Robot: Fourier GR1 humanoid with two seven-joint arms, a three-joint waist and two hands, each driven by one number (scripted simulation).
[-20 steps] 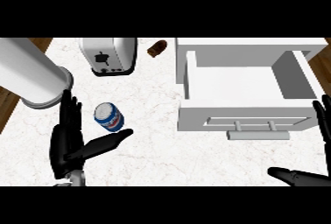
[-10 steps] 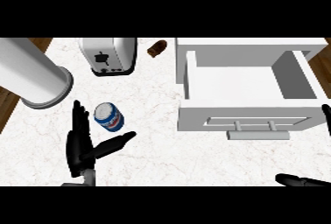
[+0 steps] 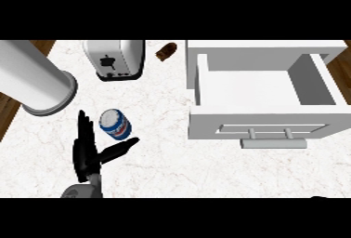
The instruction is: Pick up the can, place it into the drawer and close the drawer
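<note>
A: Item one, the can [image 3: 115,124]. Count and position?

B: One can, blue and white with a red band, upright on the white marbled surface [image 3: 171,158], at the view's left. It stands between the fingers and the thumb of the left hand [image 3: 89,151], just beside both; I cannot tell whether either touches it.

A: Hand state?

B: Left hand spread, fingers straight alongside the can's left, thumb angled out beneath it. Nothing gripped. The right hand shows only as a dark sliver at the lower right edge; I cannot tell its condition.

A: Step in hand?

B: By my reading, the approach to the pick. The can is bracketed but not yet enclosed or lifted.

A: Next move calls for?

B: Likely curling fingers and thumb around the can's body, lifting it, then carrying it rightward over the front wall of the drawer [image 3: 264,100]. The drawer stands pulled out, its interior bare, so only the closing push remains after placing.

A: Remaining stock?

B: One drawer, white, with one bar handle [image 3: 273,143] on its front. One toaster [image 3: 114,59] at upper left. One large pale cylinder [image 3: 31,76] standing at the far left. One small brown object [image 3: 166,50] beside the toaster, too small to identify.
</note>
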